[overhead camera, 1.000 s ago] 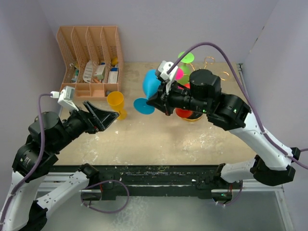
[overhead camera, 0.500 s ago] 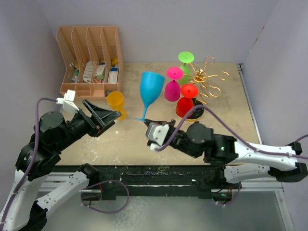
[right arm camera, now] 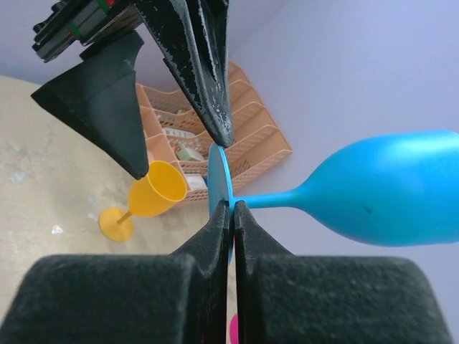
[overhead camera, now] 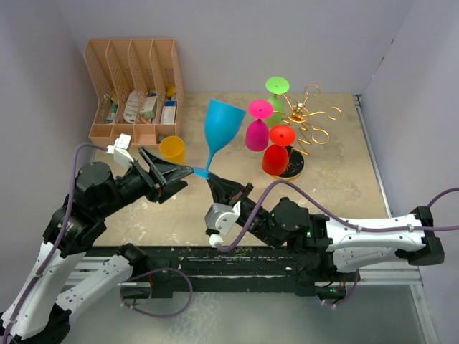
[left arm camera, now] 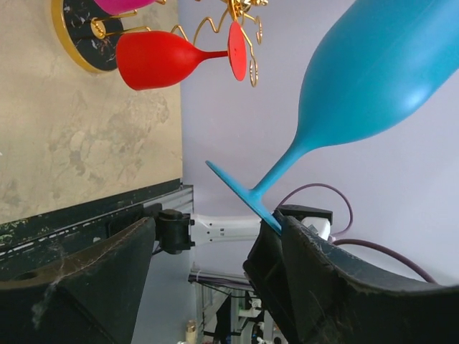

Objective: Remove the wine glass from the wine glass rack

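The blue plastic wine glass [overhead camera: 221, 122] is off the rack and up in the air, tilted, bowl high, foot low! The right gripper [overhead camera: 214, 183] has it, jaws clamped flat on the thin foot disc. The left gripper [overhead camera: 188, 177] sits just beside, jaws spread wide either side of that foot, one fingertip [right arm camera: 224, 136] right at its rim. The gold wire rack on its round dark base [overhead camera: 308, 115] stands well apart at the back, with red [overhead camera: 276, 154], pink [overhead camera: 256, 129] and green [overhead camera: 276, 89] glasses on it.
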Controlling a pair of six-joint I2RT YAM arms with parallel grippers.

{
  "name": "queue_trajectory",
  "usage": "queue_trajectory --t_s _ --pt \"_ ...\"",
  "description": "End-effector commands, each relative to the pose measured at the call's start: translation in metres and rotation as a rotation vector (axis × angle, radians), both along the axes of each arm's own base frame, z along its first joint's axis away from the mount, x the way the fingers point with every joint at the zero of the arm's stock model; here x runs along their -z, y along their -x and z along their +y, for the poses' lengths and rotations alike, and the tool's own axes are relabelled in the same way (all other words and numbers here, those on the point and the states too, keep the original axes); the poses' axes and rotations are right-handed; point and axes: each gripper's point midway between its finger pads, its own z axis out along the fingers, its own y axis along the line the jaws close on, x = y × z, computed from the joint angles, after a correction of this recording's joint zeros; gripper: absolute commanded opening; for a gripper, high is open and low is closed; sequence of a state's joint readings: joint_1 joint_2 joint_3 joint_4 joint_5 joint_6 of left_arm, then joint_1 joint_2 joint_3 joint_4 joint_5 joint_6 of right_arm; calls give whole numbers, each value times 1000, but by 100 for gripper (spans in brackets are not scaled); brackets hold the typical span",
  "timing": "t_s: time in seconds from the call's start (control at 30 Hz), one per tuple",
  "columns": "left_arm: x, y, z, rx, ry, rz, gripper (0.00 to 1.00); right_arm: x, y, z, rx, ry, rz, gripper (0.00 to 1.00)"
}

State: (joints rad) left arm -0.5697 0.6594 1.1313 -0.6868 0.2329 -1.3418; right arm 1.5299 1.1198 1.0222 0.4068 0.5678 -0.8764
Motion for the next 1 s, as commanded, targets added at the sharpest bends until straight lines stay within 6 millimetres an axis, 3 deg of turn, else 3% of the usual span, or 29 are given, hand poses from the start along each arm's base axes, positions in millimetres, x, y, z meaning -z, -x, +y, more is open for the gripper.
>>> queue_trajectory --t_s 0.0,0.13,0.33,0.57,0.8,0.87,0.97 --pt "-18 2 -7 28 103 -26 73 -21 0 -4 30 -102 -46 0" --pt "-18 0 -9 28 116 -24 73 -3 6 3 24 -64 -72 0" --pt "-15 -4 -12 28 121 -15 70 6 16 7 15 -66 -88 0" --pt "-9 -4 -18 54 146 -3 36 10 22 6 25 -75 -108 0" --pt "-10 -4 -24 86 176 -15 33 19 27 14 15 -41 -121 0" --pt "-9 -4 -23 86 176 -16 17 20 27 14 21 -39 -119 0" --pt "-9 -3 -21 79 172 -28 6 20 25 10 41 -48 -104 3"
